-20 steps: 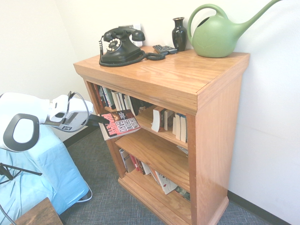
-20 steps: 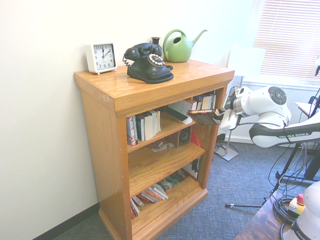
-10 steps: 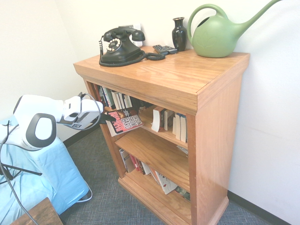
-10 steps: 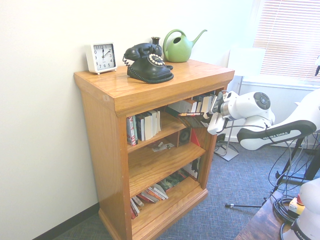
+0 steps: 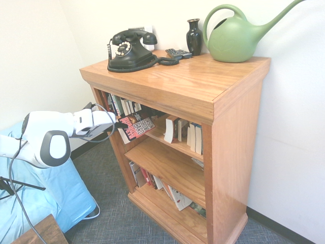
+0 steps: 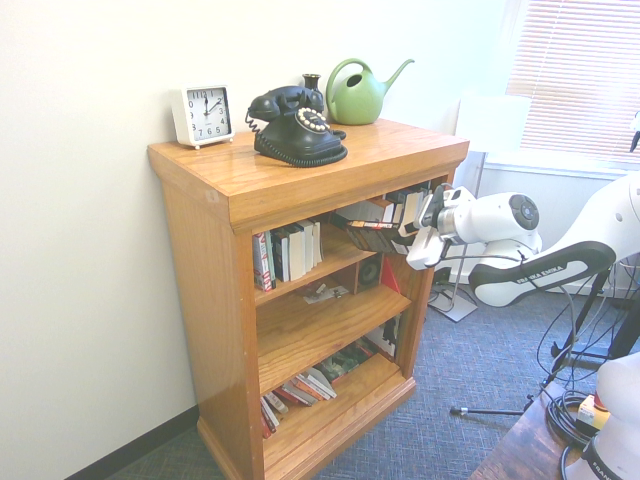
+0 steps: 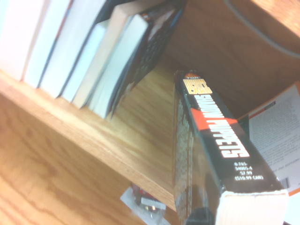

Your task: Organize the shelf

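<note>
The shelf (image 5: pixel 233 152) (image 6: pixel 205 300) is a low bookcase of orange-brown wood with three tiers. My gripper (image 5: pixel 118 124) (image 6: pixel 408 228) is shut on a paperback book (image 5: pixel 136 126) (image 6: pixel 368 231) with a red and black cover. I hold it tilted at the open front of the top tier, at the end where a row of upright books (image 5: pixel 122 107) (image 7: pixel 79 51) leans. In the wrist view the held book's black spine (image 7: pixel 213 143) points into the tier, above the tier's board (image 7: pixel 108 136).
On the top board stand a black rotary phone (image 5: pixel 129 51), a dark vase (image 5: pixel 194 36), a green watering can (image 5: pixel 236 38) and a white clock (image 6: pixel 203 115). More books fill the top tier (image 6: pixel 290 252) and bottom tier (image 5: pixel 175 195). A blue-covered surface (image 5: pixel 45 193) lies under the arm.
The arm has carried the book toward the shelf, from out in front of it into the mouth of the top tier. The grip has stayed shut on it.
</note>
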Motion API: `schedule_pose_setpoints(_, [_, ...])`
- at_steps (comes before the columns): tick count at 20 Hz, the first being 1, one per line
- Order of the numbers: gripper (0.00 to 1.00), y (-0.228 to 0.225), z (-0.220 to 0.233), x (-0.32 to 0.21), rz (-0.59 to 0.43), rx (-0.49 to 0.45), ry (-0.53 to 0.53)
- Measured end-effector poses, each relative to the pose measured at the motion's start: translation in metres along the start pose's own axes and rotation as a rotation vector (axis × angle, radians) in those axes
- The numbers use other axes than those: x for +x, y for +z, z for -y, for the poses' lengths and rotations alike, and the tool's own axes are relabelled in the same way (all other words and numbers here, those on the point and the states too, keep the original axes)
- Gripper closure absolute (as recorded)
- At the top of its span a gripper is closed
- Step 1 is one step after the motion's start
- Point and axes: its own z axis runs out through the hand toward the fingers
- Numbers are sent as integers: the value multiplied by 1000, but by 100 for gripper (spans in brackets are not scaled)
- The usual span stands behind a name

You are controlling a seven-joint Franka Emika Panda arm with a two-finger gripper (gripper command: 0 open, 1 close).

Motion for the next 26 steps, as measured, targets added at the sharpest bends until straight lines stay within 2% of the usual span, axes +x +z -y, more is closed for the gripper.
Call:
schedule_pose_setpoints(3, [100,18,-5,-7,0,28,48])
schedule_pose_setpoints(10, [100,37,23,-7,-37,112,115])
schedule_pose_setpoints(19, [100,66,39,13,-1,129,228])
schedule_pose_setpoints(26, [100,96,22,18,65,119,262])
